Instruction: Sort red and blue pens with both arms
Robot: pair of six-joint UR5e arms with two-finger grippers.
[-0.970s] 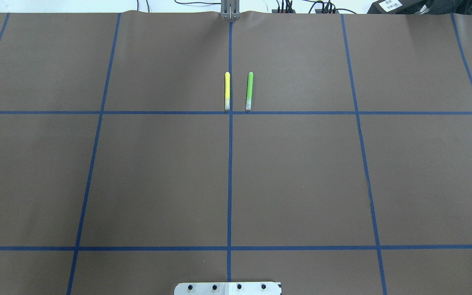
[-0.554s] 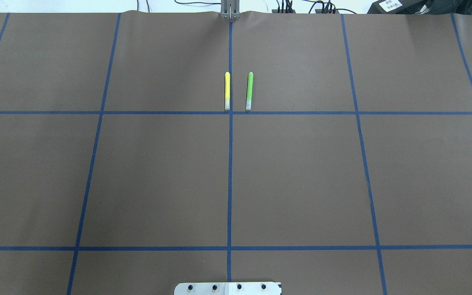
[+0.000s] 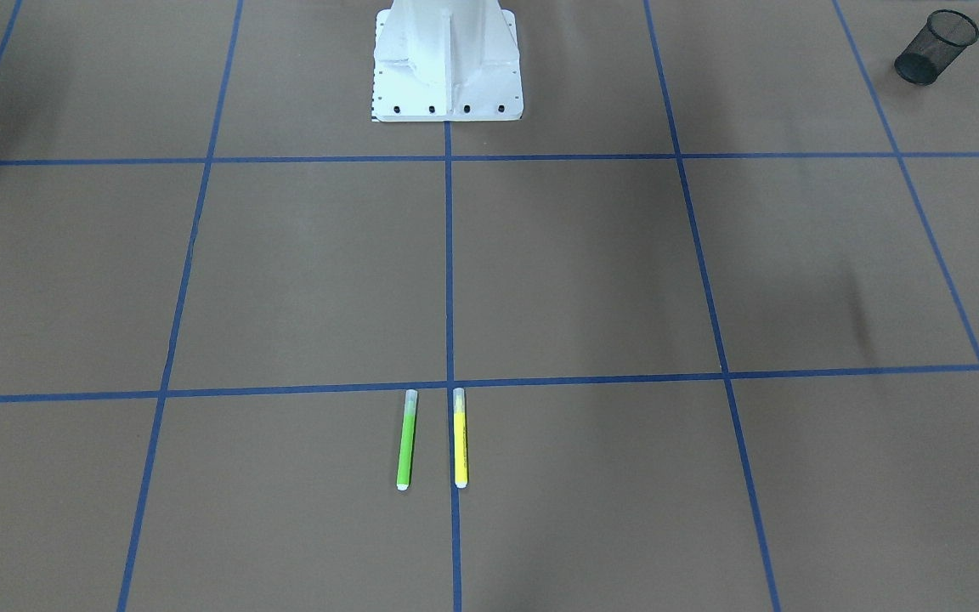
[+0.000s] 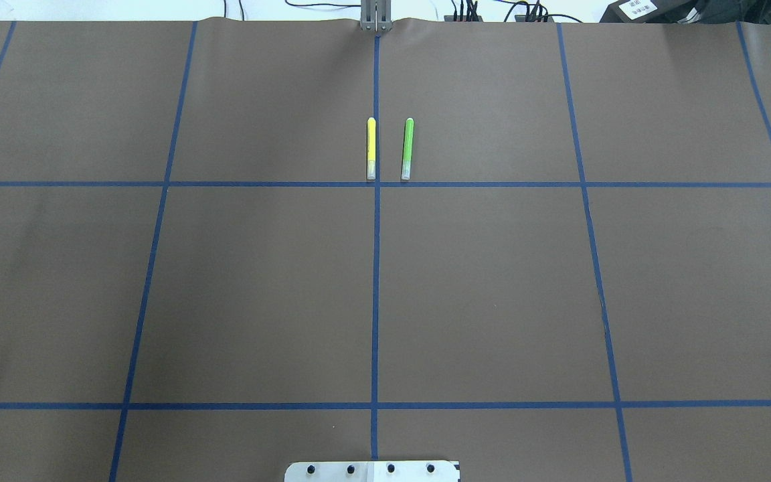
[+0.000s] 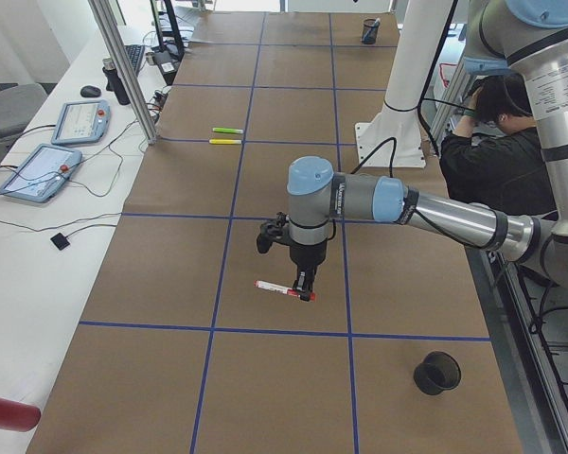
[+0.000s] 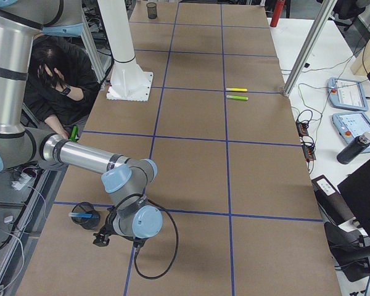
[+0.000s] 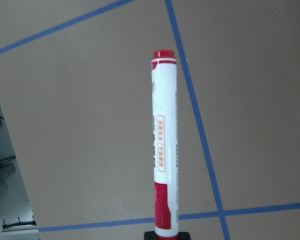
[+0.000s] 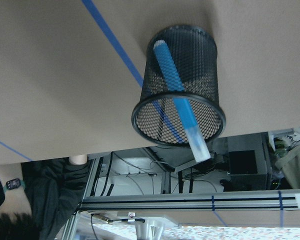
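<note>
While tight on the red marker (image 7: 164, 140), left gripper (image 5: 305, 287) over brown blue-taped table (image 4: 492, 281); right gripper (image 6: 100, 238) empty, whether open or closed unclear.

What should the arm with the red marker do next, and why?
Probably carry the red marker to the black cup nearby. The left claw looks shut on the marker's red cap end, and the marker is well up over the table. The blue pen already leans in the mesh cup, so only the red one is left.
</note>
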